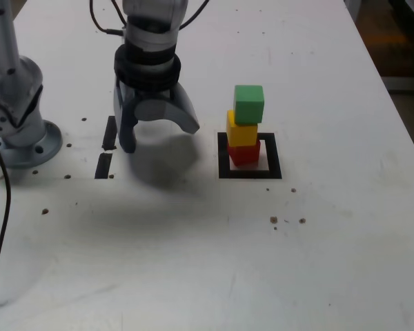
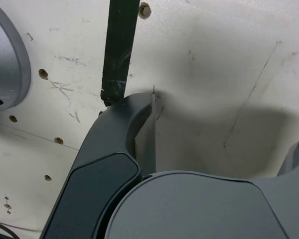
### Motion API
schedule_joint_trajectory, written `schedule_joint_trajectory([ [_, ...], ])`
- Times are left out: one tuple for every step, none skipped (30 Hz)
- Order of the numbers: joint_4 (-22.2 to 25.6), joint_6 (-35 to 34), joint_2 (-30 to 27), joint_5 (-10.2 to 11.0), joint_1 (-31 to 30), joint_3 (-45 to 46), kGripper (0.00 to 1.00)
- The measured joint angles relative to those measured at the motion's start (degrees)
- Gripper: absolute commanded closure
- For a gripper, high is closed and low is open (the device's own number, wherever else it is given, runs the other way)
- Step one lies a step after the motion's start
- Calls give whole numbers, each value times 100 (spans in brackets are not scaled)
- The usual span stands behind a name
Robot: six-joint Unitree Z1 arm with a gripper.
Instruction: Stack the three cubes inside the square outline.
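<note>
a white table [image 1: 317, 262] fills the exterior view, and it has many thin scratches. two short black tape strips lie at about 9 o'clock, one strip [image 1: 110, 132] above the other strip [image 1: 103, 165], with a small gap between them. little round holes [image 1: 67, 176] dot the table near the strips. small round holes [image 1: 274, 220] sit at about 4 o'clock. a dark floor [image 1: 400, 41] shows past the table edge at 2 o'clock.

Cubes [image 1: 245, 127]: stacked three high inside the square outline [image 1: 250, 172].
Tape strips [image 1: 106, 148]: toward the tabletop's [image 1: 193, 262] edge at the exterior view's left.
</note>
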Motion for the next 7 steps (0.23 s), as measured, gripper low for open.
schedule_joint_trajectory([
  [-18,20,0,-11,5,24,2],
  [-39,39,0,-22,5,47,2],
  [-72,58,0,-37,10,72,2],
  [-112,72,0,-50,17,98,2],
  [-168,81,0,-60,25,132,2],
  [-226,84,0,-68,32,172,2],
  [-279,88,0,-71,38,216,2],
])
